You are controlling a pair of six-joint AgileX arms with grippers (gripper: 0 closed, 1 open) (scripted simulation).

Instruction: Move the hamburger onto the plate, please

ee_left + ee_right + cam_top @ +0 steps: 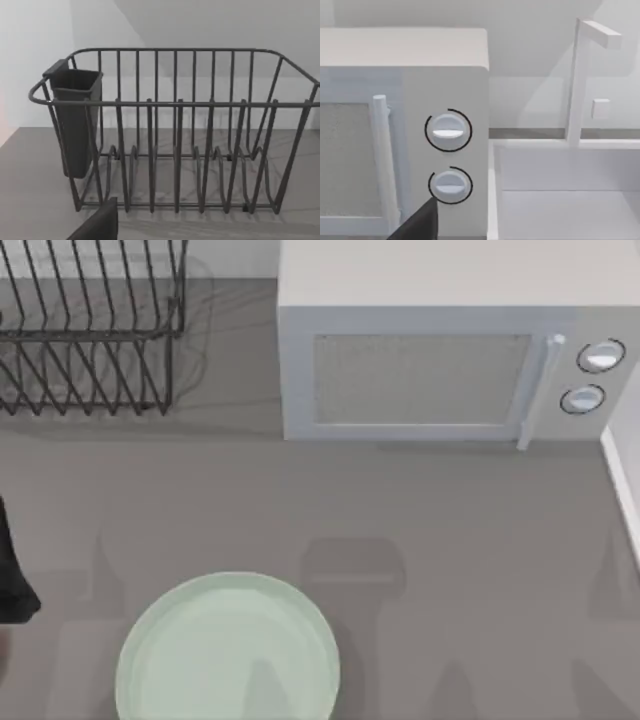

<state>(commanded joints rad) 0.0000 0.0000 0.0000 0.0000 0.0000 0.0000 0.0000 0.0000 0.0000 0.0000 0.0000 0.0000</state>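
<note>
Sitting bare: plate (228, 650), near microwave (440, 370).

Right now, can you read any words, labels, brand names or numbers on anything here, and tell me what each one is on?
None.
The microwave front and its two knobs are blank.
The dish rack, its dark cup and the plate carry no text either.
</note>
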